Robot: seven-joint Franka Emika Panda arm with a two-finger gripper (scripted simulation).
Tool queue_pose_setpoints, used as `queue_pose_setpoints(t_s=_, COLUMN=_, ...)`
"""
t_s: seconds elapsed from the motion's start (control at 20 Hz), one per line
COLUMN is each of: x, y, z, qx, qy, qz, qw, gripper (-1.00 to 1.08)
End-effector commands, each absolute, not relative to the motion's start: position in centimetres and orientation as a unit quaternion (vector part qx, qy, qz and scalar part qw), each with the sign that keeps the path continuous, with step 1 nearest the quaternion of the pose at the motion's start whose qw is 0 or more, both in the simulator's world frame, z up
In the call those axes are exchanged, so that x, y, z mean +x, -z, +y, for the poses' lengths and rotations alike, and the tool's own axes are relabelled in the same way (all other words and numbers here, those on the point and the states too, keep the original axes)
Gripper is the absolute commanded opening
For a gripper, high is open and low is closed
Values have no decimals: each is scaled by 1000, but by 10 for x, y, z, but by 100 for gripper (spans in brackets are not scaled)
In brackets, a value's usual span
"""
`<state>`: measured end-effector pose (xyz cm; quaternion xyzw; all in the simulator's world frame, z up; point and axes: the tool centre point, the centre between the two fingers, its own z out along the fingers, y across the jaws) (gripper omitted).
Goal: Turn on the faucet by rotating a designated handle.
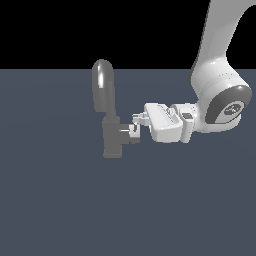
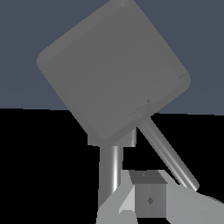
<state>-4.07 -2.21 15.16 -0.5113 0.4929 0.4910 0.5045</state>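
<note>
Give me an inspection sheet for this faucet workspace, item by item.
Surface: flat dark blue-grey floor, bare where visible.
Job's things: glossy grey metal faucet, arched spout upright on short cylindrical body; short grey stub handle sticks sideways toward the exterior view's right; thin lever rod shows in wrist view.
Clutter: nothing seen.
Grippers: white gripper at the handle; open or shut cannot be told.
Cables: nothing seen.
Surroundings: black background.

arm: reaching sideways, wrist level | claw (image 1: 134, 126): fingers near together
</note>
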Motion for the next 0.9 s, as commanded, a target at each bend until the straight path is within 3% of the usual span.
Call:
queue_pose_setpoints(t_s=0.0, x=-62, y=-135, z=-22, qx=-502, qy=-502, qz=498, qw=497, gripper=-100)
queue_pose_setpoints(t_s=0.2, x=-75, y=-128, z=-23, qx=-502, qy=-504, qz=498, qw=496, gripper=-100)
queue_pose_setpoints(t_s=0.25, x=-60, y=-143, z=-22, qx=-512, qy=-493, qz=491, qw=504, gripper=-100)
queue_pose_setpoints(t_s=0.85, x=-88, y=-75, z=-23, qx=-502, qy=-503, qz=498, qw=496, gripper=-100)
